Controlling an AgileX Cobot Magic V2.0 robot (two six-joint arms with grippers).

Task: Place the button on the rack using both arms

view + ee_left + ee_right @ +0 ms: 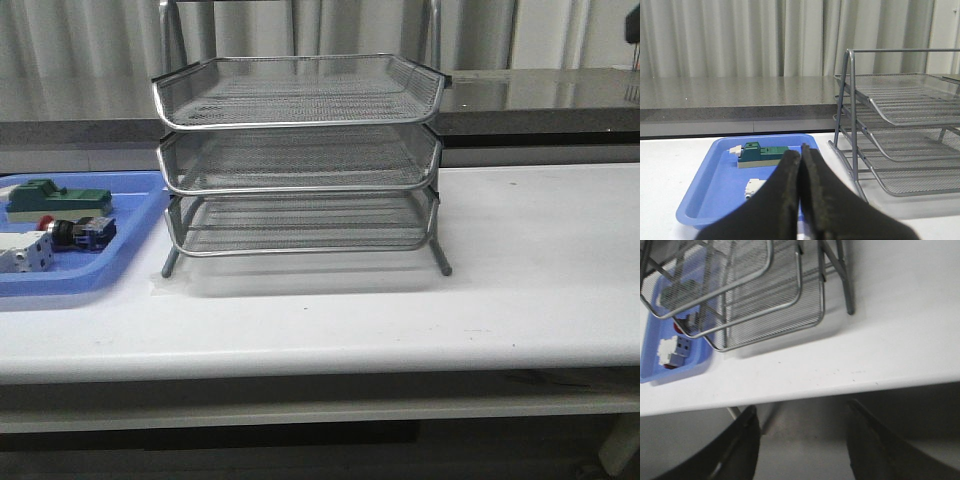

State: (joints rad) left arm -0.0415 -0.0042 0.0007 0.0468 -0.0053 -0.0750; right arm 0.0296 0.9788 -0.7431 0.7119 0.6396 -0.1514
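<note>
The button (72, 233) lies in the blue tray (120, 272) at the left of the table, red cap to the left, blue block to the right. The silver wire rack (300, 160) stands mid-table; it also shows in the left wrist view (900, 130) and the right wrist view (740, 295). Only a bit of my right arm shows in the front view, at the top right edge. My left gripper (801, 152) is shut and empty, held up short of the tray. My right gripper (800, 412) is open and empty, held off the table's front edge. The button is only partly seen behind the mesh in the right wrist view (677, 327).
The blue tray also holds a green block part (55, 198), seen too in the left wrist view (760, 155), and a white boxy part (25, 252). A dark counter (540, 95) runs behind the table. White tabletop (540, 240) lies right of the rack.
</note>
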